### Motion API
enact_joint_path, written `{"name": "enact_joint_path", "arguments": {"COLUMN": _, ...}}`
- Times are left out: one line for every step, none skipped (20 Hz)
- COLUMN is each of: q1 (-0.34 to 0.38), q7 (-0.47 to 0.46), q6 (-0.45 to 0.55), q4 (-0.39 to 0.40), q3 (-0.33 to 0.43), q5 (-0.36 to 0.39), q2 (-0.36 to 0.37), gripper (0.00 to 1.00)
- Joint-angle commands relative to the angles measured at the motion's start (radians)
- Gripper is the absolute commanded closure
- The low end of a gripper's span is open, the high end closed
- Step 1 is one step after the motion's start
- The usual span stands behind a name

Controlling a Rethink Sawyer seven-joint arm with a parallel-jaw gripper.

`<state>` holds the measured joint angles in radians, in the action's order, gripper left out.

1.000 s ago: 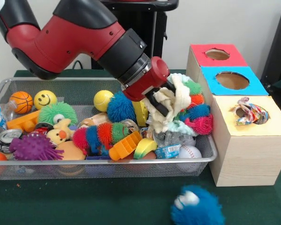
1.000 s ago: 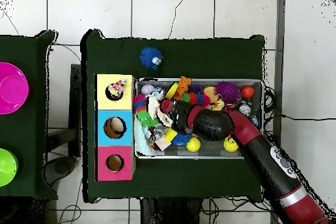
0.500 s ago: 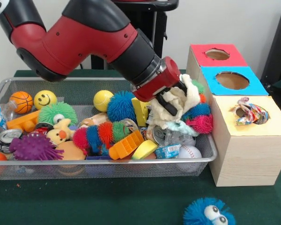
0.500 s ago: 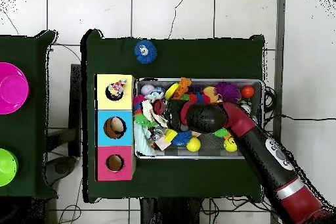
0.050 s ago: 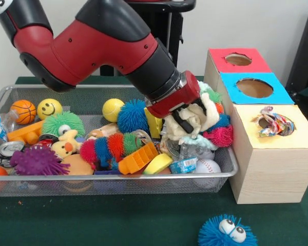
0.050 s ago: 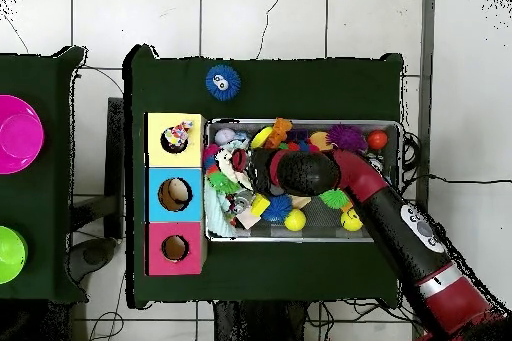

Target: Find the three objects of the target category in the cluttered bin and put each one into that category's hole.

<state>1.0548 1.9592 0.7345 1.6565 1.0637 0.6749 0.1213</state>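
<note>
A wire bin [image 5: 231, 160] holds several toys, balls, cans and wrappers. My gripper [image 5: 187, 120] is sunk into a cream cloth [image 5: 208, 108] at the bin's right end, beside fuzzy multicoloured caterpillars [image 5: 219, 134]. Cloth bunches around its tip, so its state is hidden. In the overhead view the gripper [image 6: 255, 169] sits at the bin's [image 6: 300, 238] left end over the cloth [image 6: 228, 167]. Three hole boxes stand next to the bin: yellow [image 5: 269, 159], blue [image 5: 280, 96], red [image 5: 219, 54]. A crumpled wrapper [image 5: 273, 123] rests in the yellow box's hole.
A blue fuzzy ball with eyes [image 5: 227, 233] lies on the green table outside the bin, also seen in the overhead view as a blue ball [image 6: 222, 81]. A pink bowl [image 6: 18, 134] and a green bowl [image 6: 8, 254] sit on a separate table.
The arm has shifted toward the boxes and pressed lower into the cream cloth. The blue fuzzy ball rolled across the table and came to rest with its eyes up.
</note>
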Motion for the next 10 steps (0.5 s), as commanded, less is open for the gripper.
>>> {"name": "enact_joint_path", "arguments": {"q1": -0.04, "q7": -0.263, "q6": 0.146, "q4": -0.167, "q3": -0.15, "q5": 0.043, "q2": 0.048, "gripper": 1.0}}
{"name": "enact_joint_path", "arguments": {"q1": -0.046, "q7": -0.265, "q6": 0.159, "q4": -0.172, "q3": -0.155, "q5": 0.045, "q2": 0.054, "gripper": 1.0}}
{"name": "enact_joint_path", "arguments": {"q1": -0.051, "q7": -0.267, "q6": 0.172, "q4": -0.177, "q3": -0.16, "q5": 0.046, "q2": 0.059, "gripper": 1.0}}
{"name": "enact_joint_path", "arguments": {"q1": -0.058, "q7": -0.273, "q6": 0.185, "q4": -0.185, "q3": -0.169, "q5": 0.047, "q2": 0.066, "gripper": 1.0}}
{"name": "enact_joint_path", "arguments": {"q1": -0.065, "q7": -0.286, "q6": 0.204, "q4": -0.196, "q3": -0.177, "q5": 0.048, "q2": 0.072, "gripper": 1.0}}
{"name": "enact_joint_path", "arguments": {"q1": -0.069, "q7": -0.294, "q6": 0.225, "q4": -0.198, "q3": -0.185, "q5": 0.046, "q2": 0.081, "gripper": 1.0}}
{"name": "enact_joint_path", "arguments": {"q1": -0.071, "q7": -0.297, "q6": 0.233, "q4": -0.2, "q3": -0.19, "q5": 0.047, "q2": 0.089, "gripper": 1.0}}
{"name": "enact_joint_path", "arguments": {"q1": -0.075, "q7": -0.305, "q6": 0.244, "q4": -0.208, "q3": -0.198, "q5": 0.05, "q2": 0.095, "gripper": 1.0}}
{"name": "enact_joint_path", "arguments": {"q1": -0.079, "q7": -0.315, "q6": 0.256, "q4": -0.214, "q3": -0.201, "q5": 0.052, "q2": 0.097, "gripper": 1.0}}
{"name": "enact_joint_path", "arguments": {"q1": -0.079, "q7": -0.322, "q6": 0.262, "q4": -0.219, "q3": -0.203, "q5": 0.056, "q2": 0.1, "gripper": 1.0}}
